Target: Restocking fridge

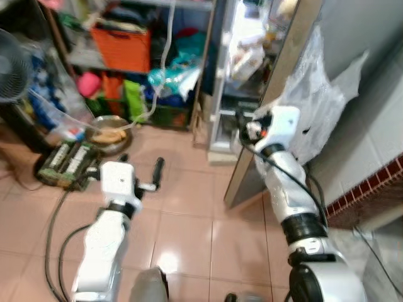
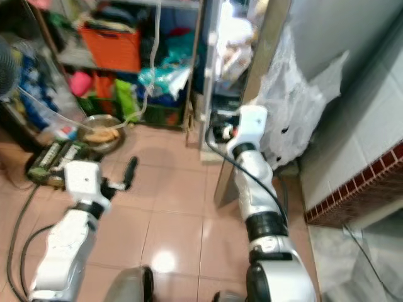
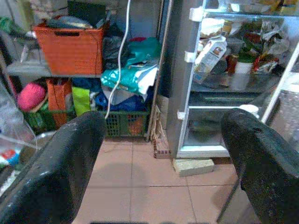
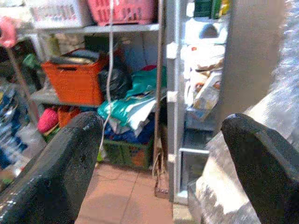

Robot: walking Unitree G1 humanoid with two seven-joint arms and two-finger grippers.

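Fridge (image 1: 252, 75) stands open, shelves stocked, milk carton (image 3: 209, 53) leaning on shelf inside. Right gripper (image 1: 242, 126) raised just before fridge door edge — fingers spread, empty. Left gripper (image 1: 157, 171) well left of fridge over tiled floor (image 1: 189, 220) — fingers spread, empty.

You get soft, blurred head views. The open fridge (image 1: 249, 56) glows brightly, and glare marks the floor tiles (image 1: 165, 261) below it.

crate (image 3: 69, 44): orange
floor (image 1: 189, 207): salmon-pink tiles
far basket (image 4: 126, 10): pink
low crate (image 3: 124, 125): green
bundle (image 3: 32, 95): magenta
right wall band (image 1: 368, 189): dark red bricks
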